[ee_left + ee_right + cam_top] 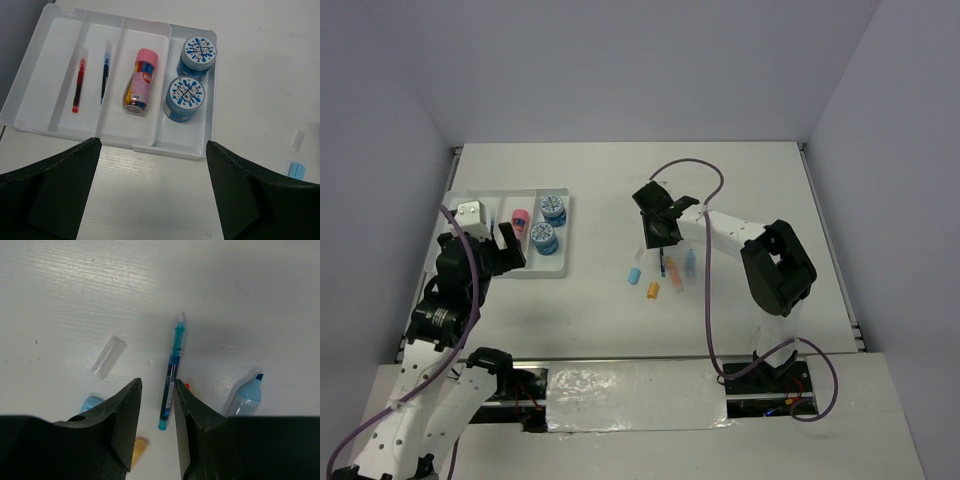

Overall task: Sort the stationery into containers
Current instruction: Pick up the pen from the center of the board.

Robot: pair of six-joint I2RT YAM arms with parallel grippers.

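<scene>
My right hand [156, 385], fingers narrowly apart, straddles one end of the blue pen [172, 365] lying on the worktop [250, 290], so such an off-centre pinch may let it pivot, slip, or snag the neighbouring orange piece [186, 385].

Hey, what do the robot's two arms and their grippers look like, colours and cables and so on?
Both the left arm and the right arm have white links and bulky black joint housings. A thin purple cable loops loosely along each one. The left gripper and the right gripper have matte black, wedge-shaped fingers with no markings visible.
</scene>
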